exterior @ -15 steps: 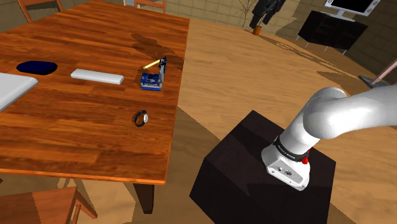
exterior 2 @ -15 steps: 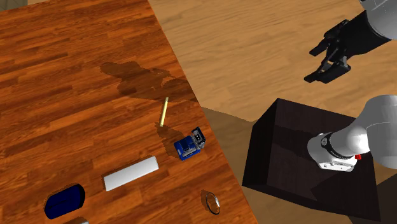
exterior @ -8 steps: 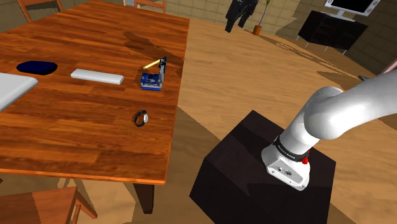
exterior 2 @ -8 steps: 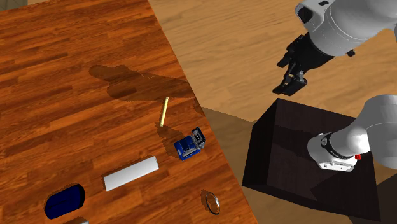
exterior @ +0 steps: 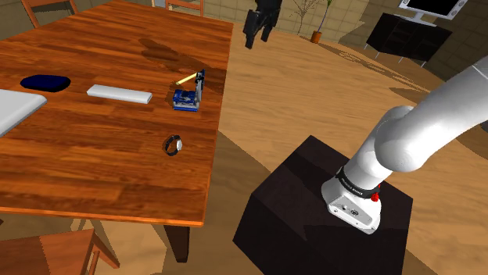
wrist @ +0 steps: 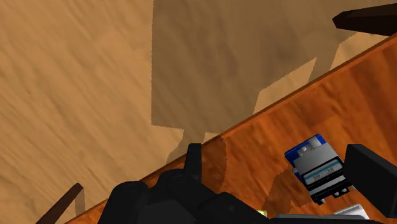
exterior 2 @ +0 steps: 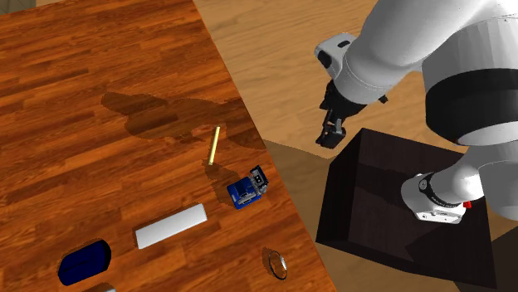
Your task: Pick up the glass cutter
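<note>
A thin yellow rod, the glass cutter (exterior: 185,78), lies on the wooden table (exterior: 94,164) near its edge, beside a small blue and grey device (exterior: 188,95). From the second exterior view the cutter (exterior 2: 214,145) sits just beyond the blue device (exterior 2: 247,189). My black gripper (exterior: 256,39) hangs in the air above the floor, off the table's edge and apart from the cutter. It (exterior 2: 329,138) is open and holds nothing. In the wrist view the fingers (wrist: 372,181) stand well apart, with the blue device (wrist: 316,167) far below between them.
On the table also lie a flat white bar (exterior: 119,94), a dark blue oval (exterior: 45,82), a small ring-shaped thing (exterior: 173,144) and a white slab (exterior: 12,109) at the left edge. The black stand (exterior: 328,211) sits on the floor beside the table.
The arm has swung the gripper toward the table, leftward in the shoulder view and lower in the second exterior view. Its shadow slid across the tabletop. The objects have not moved.
</note>
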Controlling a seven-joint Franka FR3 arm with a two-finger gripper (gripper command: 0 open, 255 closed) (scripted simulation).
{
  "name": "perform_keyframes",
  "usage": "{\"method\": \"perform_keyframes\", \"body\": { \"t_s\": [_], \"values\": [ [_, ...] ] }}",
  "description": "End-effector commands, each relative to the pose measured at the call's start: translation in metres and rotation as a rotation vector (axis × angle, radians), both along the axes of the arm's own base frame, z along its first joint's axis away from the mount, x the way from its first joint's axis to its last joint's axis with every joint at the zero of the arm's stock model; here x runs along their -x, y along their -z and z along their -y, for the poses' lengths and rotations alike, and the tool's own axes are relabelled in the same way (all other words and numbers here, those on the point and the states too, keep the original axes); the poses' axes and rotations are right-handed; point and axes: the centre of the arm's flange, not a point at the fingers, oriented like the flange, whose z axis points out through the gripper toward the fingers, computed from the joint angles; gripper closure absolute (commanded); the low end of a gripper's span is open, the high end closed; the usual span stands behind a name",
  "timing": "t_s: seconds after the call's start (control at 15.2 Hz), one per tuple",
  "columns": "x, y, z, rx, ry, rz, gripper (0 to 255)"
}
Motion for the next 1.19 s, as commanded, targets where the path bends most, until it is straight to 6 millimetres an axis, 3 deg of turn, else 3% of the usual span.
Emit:
{"method": "perform_keyframes", "body": {
  "t_s": [0.0,0.79,1.12],
  "values": [
    [-0.022,0.013,-0.019,-0.003,-0.024,-0.021,0],
    [-0.13,0.09,-0.119,-0.016,-0.167,-0.139,0],
    [-0.135,0.116,-0.124,-0.017,-0.174,-0.145,0]
  ]
}}
